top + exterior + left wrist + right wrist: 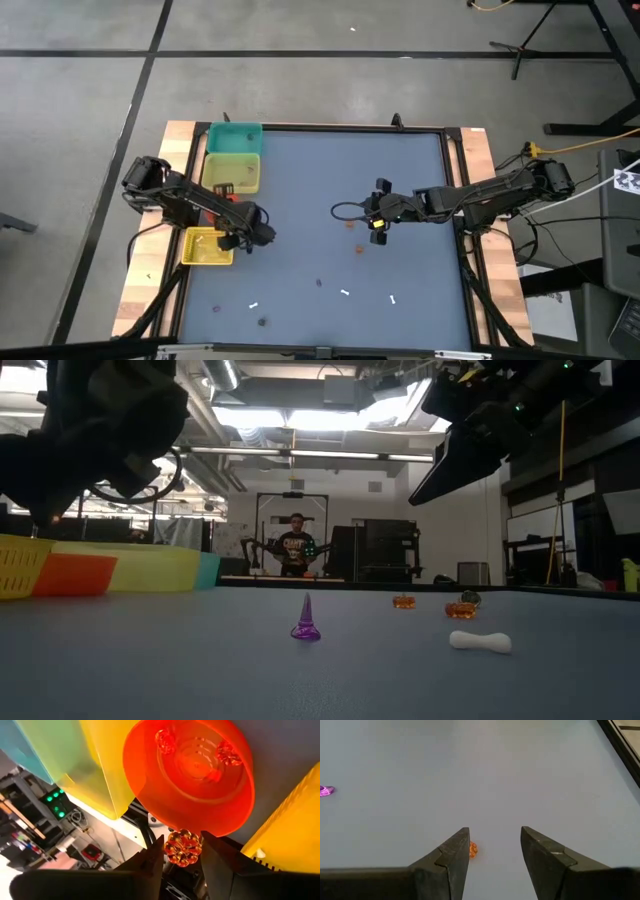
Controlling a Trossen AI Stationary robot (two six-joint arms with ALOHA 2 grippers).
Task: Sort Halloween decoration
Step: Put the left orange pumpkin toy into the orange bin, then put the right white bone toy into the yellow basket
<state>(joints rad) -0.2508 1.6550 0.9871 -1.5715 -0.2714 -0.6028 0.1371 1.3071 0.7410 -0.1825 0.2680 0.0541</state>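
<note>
The Halloween decoration lies scattered on the blue table: orange pumpkins, a purple cone, white bone sticks and dark bits. My left gripper hangs over the rim of the red bin, shut on an orange pumpkin. Two more orange pumpkins lie inside that bin. My right gripper hovers open above the table's middle. A small orange pumpkin sits on the table just beside one of its fingers. My left gripper pinches the orange pumpkin by its two opposite sides between the free ends of its two fingers. The fingers slant downward toward the bins. The pumpkin is lifted clear, above the red bin's edge.
Along the table's left side stand a teal bin, a yellow-green bin and a yellow bin. A wooden frame borders the table. A person stands far behind it in the low view.
</note>
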